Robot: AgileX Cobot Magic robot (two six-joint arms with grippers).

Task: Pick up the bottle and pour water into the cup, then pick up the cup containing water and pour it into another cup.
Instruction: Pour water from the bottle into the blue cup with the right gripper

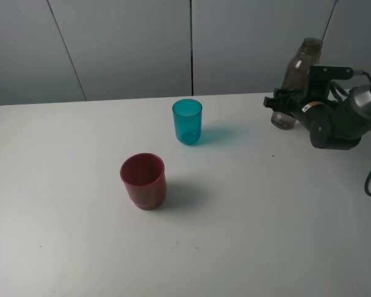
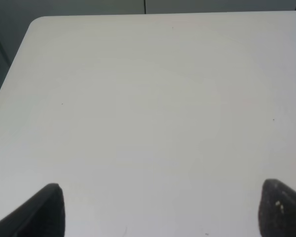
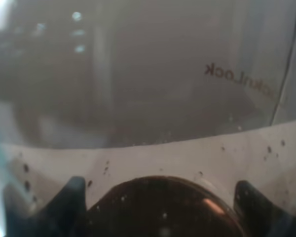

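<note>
Right fingers (image 1: pixel 276 101) grip the upright bottle (image 1: pixel 300 67) — low down

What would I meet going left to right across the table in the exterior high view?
dark red cup → teal cup → bottle

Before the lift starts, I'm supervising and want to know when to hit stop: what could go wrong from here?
The right tool is shut low on the tall bottle, so the top-heavy bottle may sway or slip in the grip as it is lifted and tilted. The teal cup is narrow and stands free on the table, so a pour from that long bottle may miss it or knock it over.
</note>
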